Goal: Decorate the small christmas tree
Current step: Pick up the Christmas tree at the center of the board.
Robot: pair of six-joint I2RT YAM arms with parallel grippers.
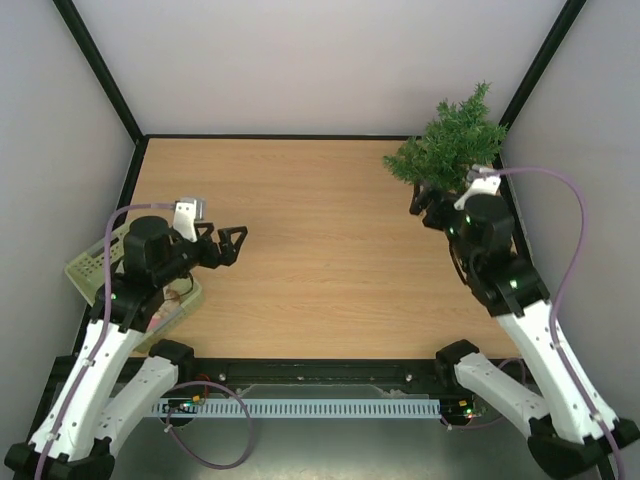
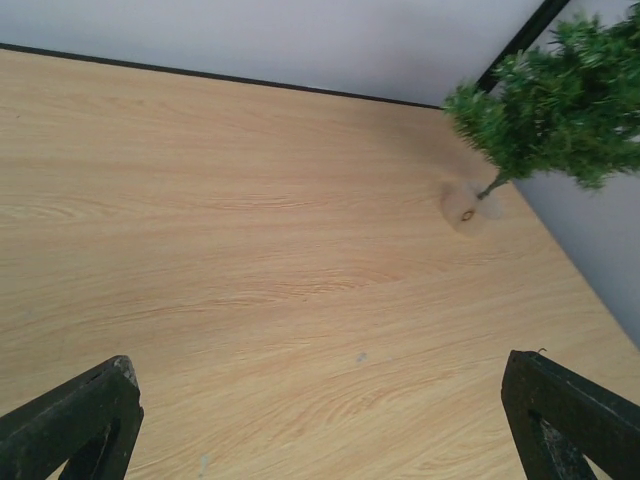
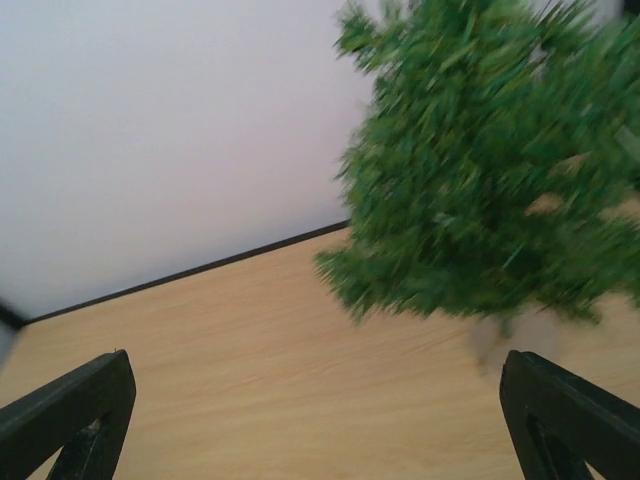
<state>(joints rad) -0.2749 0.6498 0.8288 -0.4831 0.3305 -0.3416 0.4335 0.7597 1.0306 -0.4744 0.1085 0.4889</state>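
The small christmas tree (image 1: 452, 140) stands at the far right corner of the table, dark green and bushy. It shows in the left wrist view (image 2: 560, 95) at the upper right on a small pale round base (image 2: 470, 207), and blurred in the right wrist view (image 3: 490, 160). My right gripper (image 1: 428, 206) is open and empty just in front of the tree's near side. My left gripper (image 1: 228, 245) is open and empty over the left part of the table, beside the pale green basket (image 1: 92, 262). Both wrist views show wide-apart fingers over bare wood.
The basket sits at the left table edge under my left arm, with small items inside that I cannot make out. White walls with black frame posts enclose the table on three sides. A cable tray (image 1: 300, 408) runs along the near edge.
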